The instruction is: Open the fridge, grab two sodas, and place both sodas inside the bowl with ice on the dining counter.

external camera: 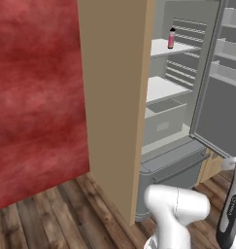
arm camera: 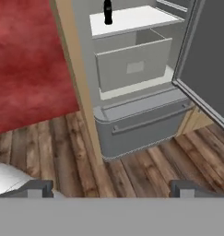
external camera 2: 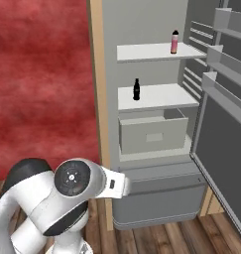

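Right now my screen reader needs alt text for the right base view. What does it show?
The fridge stands open, its door swung out to the right. A pink soda bottle stands on the upper white shelf, a dark cola bottle on the shelf below, above a grey crisper drawer. The robot's white arm fills the lower left against a red wall.

white upper shelf [external camera 2: 147, 51] bearing pink soda [external camera 2: 174, 41], lower shelf [external camera 2: 156, 96] bearing cola bottle [external camera 2: 136, 90]
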Robot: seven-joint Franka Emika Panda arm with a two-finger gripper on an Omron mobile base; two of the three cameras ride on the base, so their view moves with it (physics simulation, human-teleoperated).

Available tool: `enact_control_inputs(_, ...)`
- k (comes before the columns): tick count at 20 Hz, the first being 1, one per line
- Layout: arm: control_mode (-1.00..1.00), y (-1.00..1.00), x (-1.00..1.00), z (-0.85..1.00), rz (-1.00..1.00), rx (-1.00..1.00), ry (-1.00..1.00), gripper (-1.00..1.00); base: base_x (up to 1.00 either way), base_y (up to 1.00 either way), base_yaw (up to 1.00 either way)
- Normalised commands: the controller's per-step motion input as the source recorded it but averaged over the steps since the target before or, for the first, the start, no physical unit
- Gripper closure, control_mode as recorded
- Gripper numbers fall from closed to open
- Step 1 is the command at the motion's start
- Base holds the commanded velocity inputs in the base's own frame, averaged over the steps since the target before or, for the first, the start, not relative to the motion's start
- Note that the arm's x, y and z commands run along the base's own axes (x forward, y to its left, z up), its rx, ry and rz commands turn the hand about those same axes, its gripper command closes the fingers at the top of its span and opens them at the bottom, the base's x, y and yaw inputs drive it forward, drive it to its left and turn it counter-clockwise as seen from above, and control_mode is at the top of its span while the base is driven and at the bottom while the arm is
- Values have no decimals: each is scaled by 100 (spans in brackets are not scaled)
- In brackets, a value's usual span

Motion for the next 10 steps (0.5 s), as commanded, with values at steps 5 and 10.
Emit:
enact_control_inputs(5,-100,74,-32,19,-35,1,-4,-100,0,0,0)
enact_control_inputs(10,-100,97,-3,-2,-34,-5,0,-100,0,0,0)
